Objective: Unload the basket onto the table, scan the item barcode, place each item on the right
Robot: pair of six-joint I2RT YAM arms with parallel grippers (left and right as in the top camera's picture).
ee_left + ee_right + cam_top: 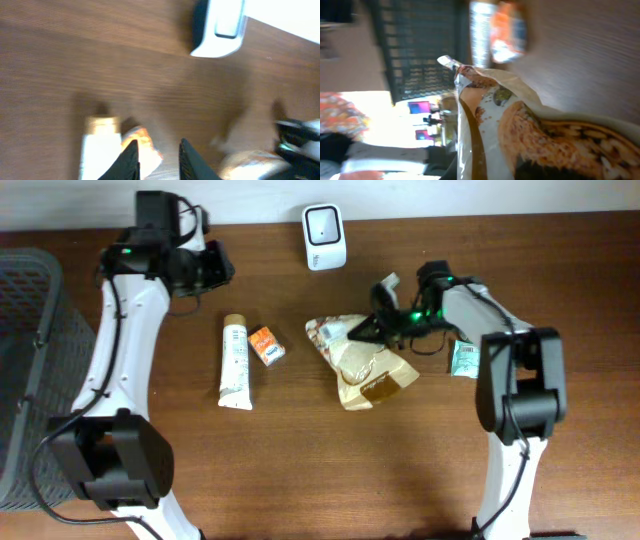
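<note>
A white barcode scanner [323, 235] stands at the back of the wooden table; its base also shows in the left wrist view as the scanner [220, 27]. A crumpled snack bag [365, 362] is held up over mid-table. My right gripper [367, 329] is shut on the bag's upper left edge, and the bag [530, 130] covers the lower right of the right wrist view, hiding the fingers. My left gripper [218, 265] hovers at the back left, left of the scanner. Its fingers [131, 159] stand a little apart with nothing between them.
A white tube [235, 360] and a small orange box [267, 345] lie left of the bag. A green-white sachet [465, 358] lies beside the right arm. A grey mesh basket [25, 360] stands at the far left.
</note>
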